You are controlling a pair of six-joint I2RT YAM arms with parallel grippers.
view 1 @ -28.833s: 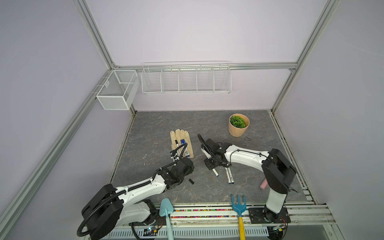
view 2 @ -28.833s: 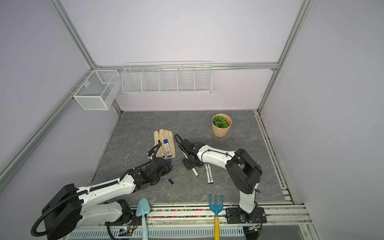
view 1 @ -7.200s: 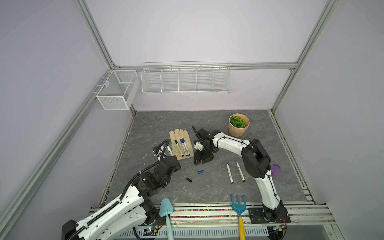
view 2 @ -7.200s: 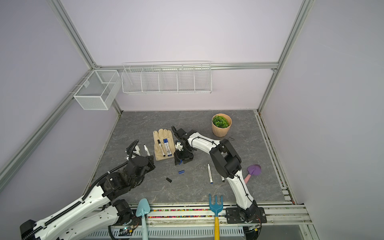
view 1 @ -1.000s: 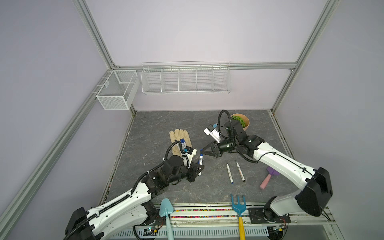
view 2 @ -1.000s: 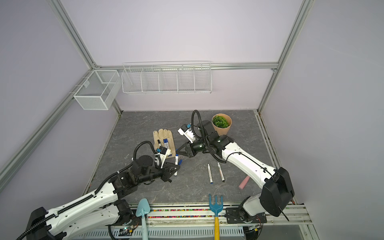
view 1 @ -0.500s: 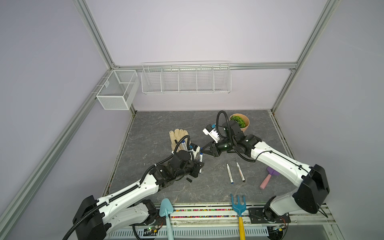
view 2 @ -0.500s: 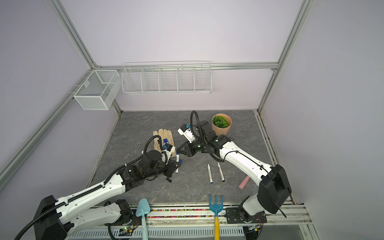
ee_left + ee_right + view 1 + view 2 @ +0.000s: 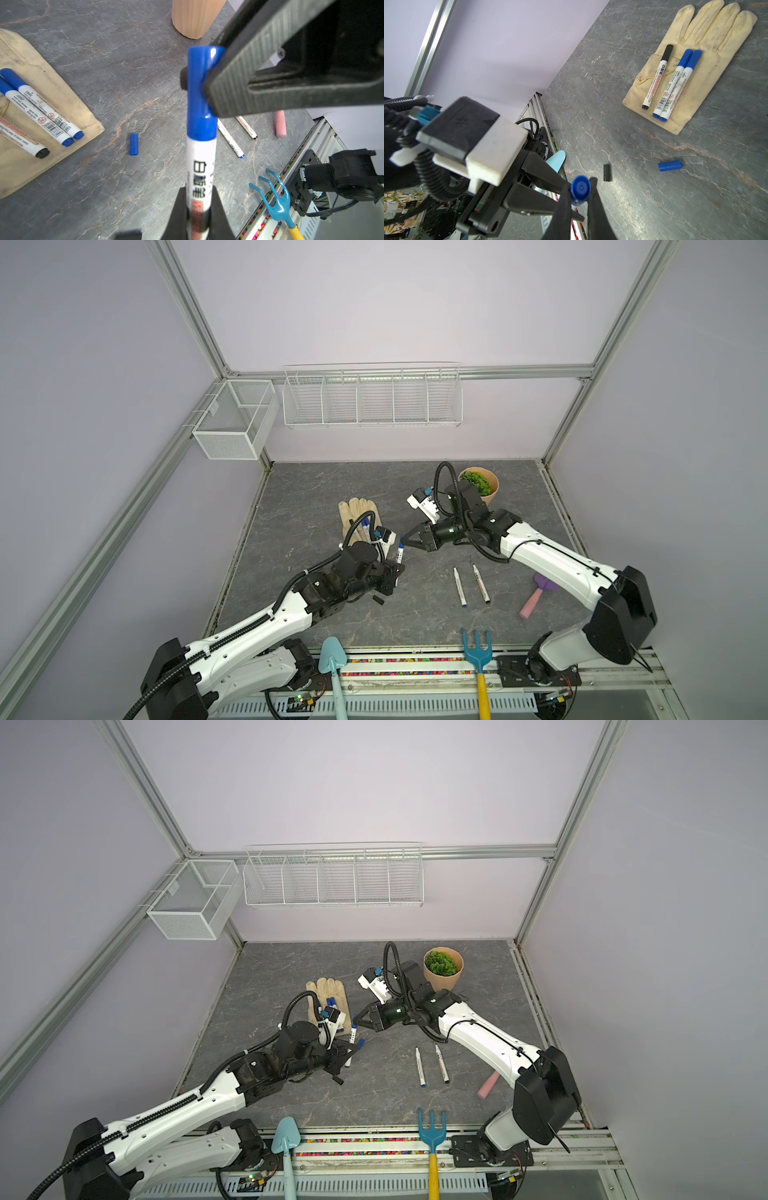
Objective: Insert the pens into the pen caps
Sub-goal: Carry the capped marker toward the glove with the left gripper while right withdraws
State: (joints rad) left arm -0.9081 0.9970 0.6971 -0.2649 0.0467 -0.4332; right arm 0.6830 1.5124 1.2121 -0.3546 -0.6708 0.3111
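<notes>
**Soft, even light; blur up close**

Both top views are bright and evenly lit from above (the lilac walls (image 9: 374,302) look almost flat). Only faint, diffuse shade lies on the dark counter (image 9: 316,497) just beside the glove (image 9: 356,510). The frame rails (image 9: 195,315) splay outward toward the picture edges.

In the left wrist view the pen (image 9: 200,166) and its blue cap (image 9: 202,87) sit close to the lens and look soft. The cap has a white glint, and the glove is sharp.

In the right wrist view the glove is crisp. A pale sheen lies on the counter well apart from it, and the foreground camera housing (image 9: 471,135) is blurred.
</notes>
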